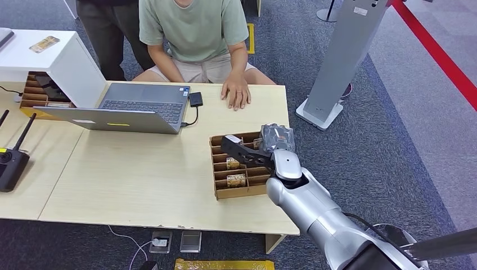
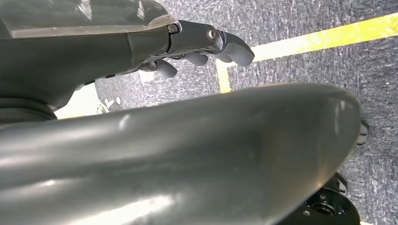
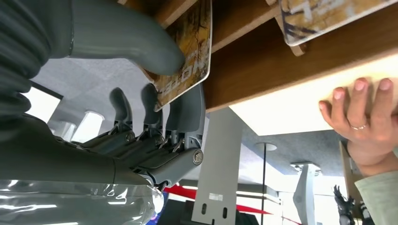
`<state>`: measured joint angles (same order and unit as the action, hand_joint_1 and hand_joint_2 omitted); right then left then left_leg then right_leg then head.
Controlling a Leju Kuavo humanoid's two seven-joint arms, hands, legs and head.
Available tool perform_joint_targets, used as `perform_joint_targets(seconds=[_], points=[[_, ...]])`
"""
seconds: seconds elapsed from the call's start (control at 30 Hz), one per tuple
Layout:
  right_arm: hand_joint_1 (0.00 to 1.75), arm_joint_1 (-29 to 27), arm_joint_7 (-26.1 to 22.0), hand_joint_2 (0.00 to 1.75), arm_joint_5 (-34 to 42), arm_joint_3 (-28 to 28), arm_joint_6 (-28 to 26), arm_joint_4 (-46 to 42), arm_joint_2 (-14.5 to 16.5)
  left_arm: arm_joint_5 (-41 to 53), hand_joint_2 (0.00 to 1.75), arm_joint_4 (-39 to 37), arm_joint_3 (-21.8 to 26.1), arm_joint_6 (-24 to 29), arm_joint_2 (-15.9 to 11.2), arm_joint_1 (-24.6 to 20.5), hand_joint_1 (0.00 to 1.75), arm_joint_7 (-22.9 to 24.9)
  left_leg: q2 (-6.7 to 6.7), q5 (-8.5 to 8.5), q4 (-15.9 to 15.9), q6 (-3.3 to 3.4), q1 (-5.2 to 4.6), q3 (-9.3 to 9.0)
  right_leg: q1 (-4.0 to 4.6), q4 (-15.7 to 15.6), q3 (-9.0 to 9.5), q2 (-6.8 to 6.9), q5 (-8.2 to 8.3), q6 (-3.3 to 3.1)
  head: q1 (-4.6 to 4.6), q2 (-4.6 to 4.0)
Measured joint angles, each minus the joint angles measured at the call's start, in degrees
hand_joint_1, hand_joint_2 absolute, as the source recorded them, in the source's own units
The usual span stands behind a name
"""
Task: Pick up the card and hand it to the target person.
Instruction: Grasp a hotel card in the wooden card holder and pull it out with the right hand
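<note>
My right hand reaches into a brown cardboard card organizer on the table's right part. In the right wrist view the thumb and a finger of this hand pinch a yellow-brown card, whose upper part still sits in the organizer's slot. Two more cards lie in nearer slots. The target person in a green shirt sits at the table's far side, one hand flat on the tabletop. My left hand hangs over the carpet, holding nothing.
An open laptop with a small black adapter sits left of the organizer. A white box, a second organizer and a black antenna controller stand at the left. A grey kiosk post stands right of the table.
</note>
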<state>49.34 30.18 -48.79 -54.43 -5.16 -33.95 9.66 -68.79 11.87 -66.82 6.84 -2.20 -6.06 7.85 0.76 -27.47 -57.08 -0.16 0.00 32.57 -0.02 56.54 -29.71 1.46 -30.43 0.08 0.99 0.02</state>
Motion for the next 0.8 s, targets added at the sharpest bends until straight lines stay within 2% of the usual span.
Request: perform_joint_targets(seconds=[0.13, 0.23, 0.37, 0.8], points=[[1.75, 0.18, -1.0, 1.75, 0.49, -0.25, -1.09, 0.37, 0.13, -0.03, 0.0, 0.0, 0.0, 0.21, -0.02, -0.01, 0.0, 0.23, 0.0, 0.0, 0.0, 0.0, 0.0, 0.0, 0.0, 0.0, 0.0, 0.0, 0.0, 0.0, 0.01, 0.0], [1.74, 0.33, -1.41, 1.75, 0.79, -0.5, -1.62, 0.64, 0.24, -0.07, 0.0, 0.0, 0.0, 0.34, -0.03, 0.0, 0.0, 0.33, 0.0, 0.0, 0.0, 0.0, 0.0, 0.0, 0.0, 0.0, 0.0, 0.0, 0.0, 0.0, 0.0, 0.01], [1.64, 0.37, -1.46, 1.75, 0.94, -0.68, -1.81, 0.75, 0.27, -0.08, 0.0, 0.0, 0.0, 0.46, -0.03, -0.01, 0.0, 0.33, 0.0, 0.0, 0.0, 0.0, 0.0, 0.0, 0.0, 0.0, 0.0, 0.0, 0.0, 0.0, 0.0, 0.0], [1.64, 0.32, -2.33, 1.75, 0.93, -0.81, -2.75, 0.73, 0.02, -0.03, 0.0, 0.0, 0.0, 0.5, -0.02, 0.01, 0.0, 0.0, 0.0, 0.0, 0.0, 0.0, 0.0, -0.01, 0.0, 0.0, 0.0, 0.0, 0.0, 0.0, -0.01, 0.0]])
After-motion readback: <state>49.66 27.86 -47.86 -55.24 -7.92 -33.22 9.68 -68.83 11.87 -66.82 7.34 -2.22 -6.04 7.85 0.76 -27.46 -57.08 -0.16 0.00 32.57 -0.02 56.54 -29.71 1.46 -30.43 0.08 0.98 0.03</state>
